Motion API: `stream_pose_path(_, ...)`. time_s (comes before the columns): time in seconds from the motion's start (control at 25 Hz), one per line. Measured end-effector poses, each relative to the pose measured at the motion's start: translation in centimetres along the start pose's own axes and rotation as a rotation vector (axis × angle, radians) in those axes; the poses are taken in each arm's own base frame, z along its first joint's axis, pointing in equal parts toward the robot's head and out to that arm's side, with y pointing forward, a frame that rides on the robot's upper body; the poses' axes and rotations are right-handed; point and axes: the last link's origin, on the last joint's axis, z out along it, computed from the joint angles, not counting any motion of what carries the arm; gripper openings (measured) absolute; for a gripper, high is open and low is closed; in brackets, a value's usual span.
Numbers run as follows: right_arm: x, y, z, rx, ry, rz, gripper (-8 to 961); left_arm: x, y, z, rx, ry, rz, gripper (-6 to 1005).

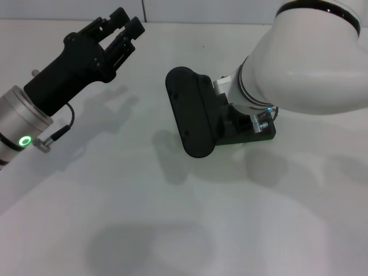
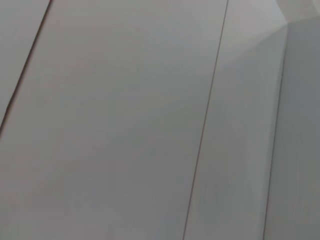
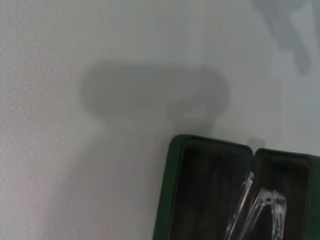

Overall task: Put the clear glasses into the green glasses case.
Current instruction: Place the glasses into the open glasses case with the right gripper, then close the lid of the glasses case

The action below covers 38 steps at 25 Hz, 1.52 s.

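The green glasses case [image 1: 192, 112] stands open in the middle of the white table, its two halves side by side. In the right wrist view the case [image 3: 172, 190] shows its dark lining, and the clear glasses [image 3: 257, 207] are inside its hollow, thin arms visible. My right arm reaches down over the case's base, and my right gripper [image 1: 238, 122] mostly hides the case in the head view. Whether it touches the glasses cannot be told. My left gripper [image 1: 125, 23] hangs open and empty above the far left of the table, well away from the case.
The white table [image 1: 115, 218] spreads around the case, with shadows of both arms on it. The left wrist view shows only pale wall panels [image 2: 125, 120] with thin seams.
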Motion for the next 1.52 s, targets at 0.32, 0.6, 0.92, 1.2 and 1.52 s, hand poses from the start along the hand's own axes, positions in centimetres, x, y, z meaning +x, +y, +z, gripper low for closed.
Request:
stream_pose_path(0.32,0.1,0.1,0.0,-0.004,0.007,-0.001,153,0.0,0.1,0.2,-0.003,0.002,-0.001,431)
stream_pose_path(0.6,-0.2,0.4,-0.7,-0.012,-0.012,0.007,247,-0.1,0.1,0.1,0.001,0.001,-0.003,431)
stream_pose_path(0.92,0.8,1.0,-2.2,0.038,-0.018,0.042,355,-0.2,0.0,-0.2,0.01,0.001,-0.004,432)
stream_pose_path(1.2,2.2,2.1,-3.6,-0.031,-0.177,0.183,359,-0.1,0.0,-0.3,0.012,0.0,-0.004,432)
stream_pose_path(1.52,5.3,4.6,-6.1,-0.157,-0.488,0.336,352,0.0,-0.3,-0.6,0.021,-0.001,-0.006,432)
